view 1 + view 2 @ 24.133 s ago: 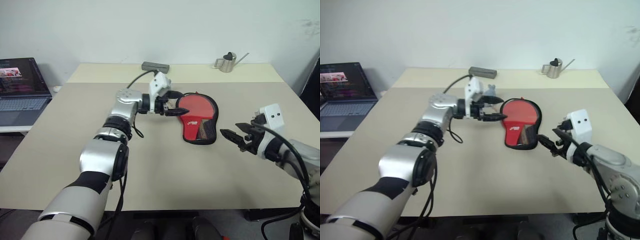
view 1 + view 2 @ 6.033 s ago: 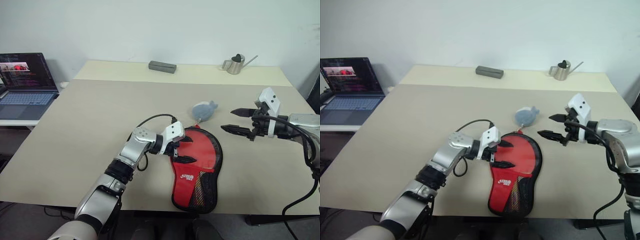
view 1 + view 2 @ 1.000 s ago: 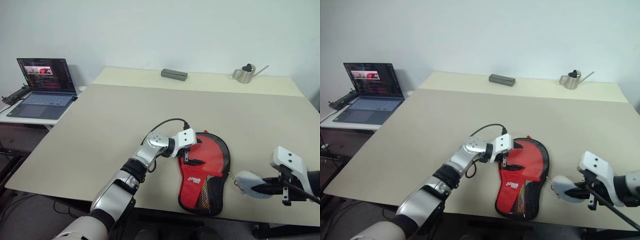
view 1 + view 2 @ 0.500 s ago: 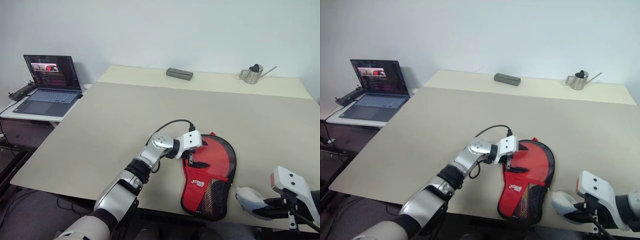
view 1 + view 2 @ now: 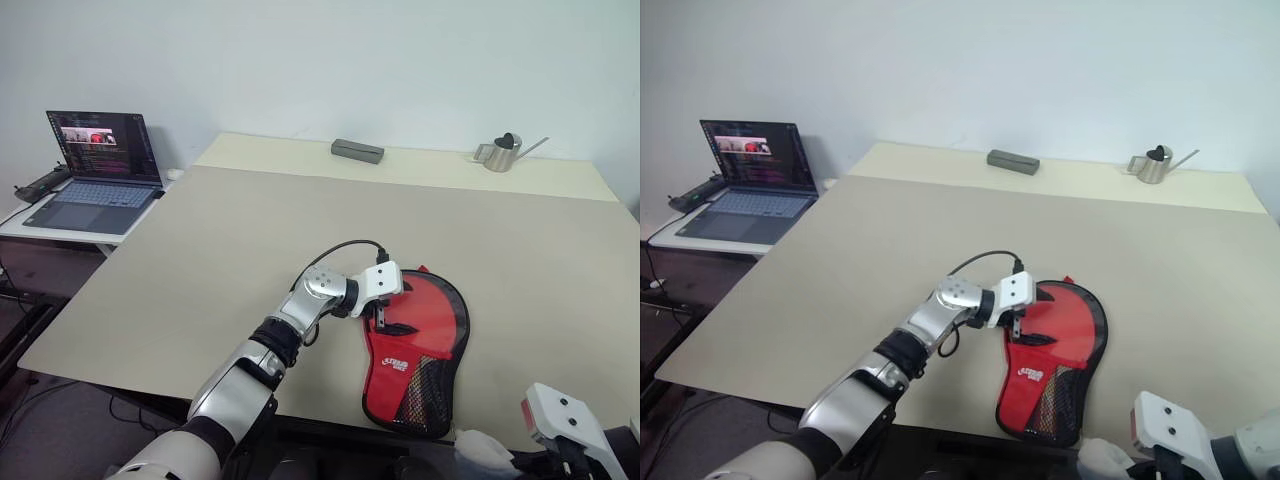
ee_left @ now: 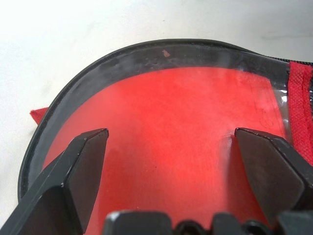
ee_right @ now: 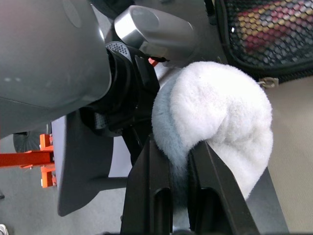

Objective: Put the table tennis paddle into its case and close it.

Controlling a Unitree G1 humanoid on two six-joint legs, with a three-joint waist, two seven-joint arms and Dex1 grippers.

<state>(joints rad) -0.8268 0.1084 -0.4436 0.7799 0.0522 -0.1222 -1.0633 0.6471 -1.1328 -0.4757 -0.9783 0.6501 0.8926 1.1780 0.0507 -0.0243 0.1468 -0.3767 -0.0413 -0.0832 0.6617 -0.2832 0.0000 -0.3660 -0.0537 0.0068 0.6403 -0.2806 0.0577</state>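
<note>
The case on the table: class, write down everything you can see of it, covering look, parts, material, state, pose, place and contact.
The case is a paddle-shaped pouch with a black fabric rim and a clear plastic side, through which a red face shows. A red and black mesh pocket covers its narrow end. It lies flat near the table's front edge, narrow end toward the robot. The open left pincer rests on its round part, fingers spread on the plastic. A small ring hangs by the mesh end.

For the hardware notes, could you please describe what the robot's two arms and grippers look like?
The left arm is silver metal with black joint bands and a thin black cable looping over the wrist into a white block. The left gripper has two black, wedge-shaped fingers. The right gripper has the same white wrist housing and black fingers.
</note>
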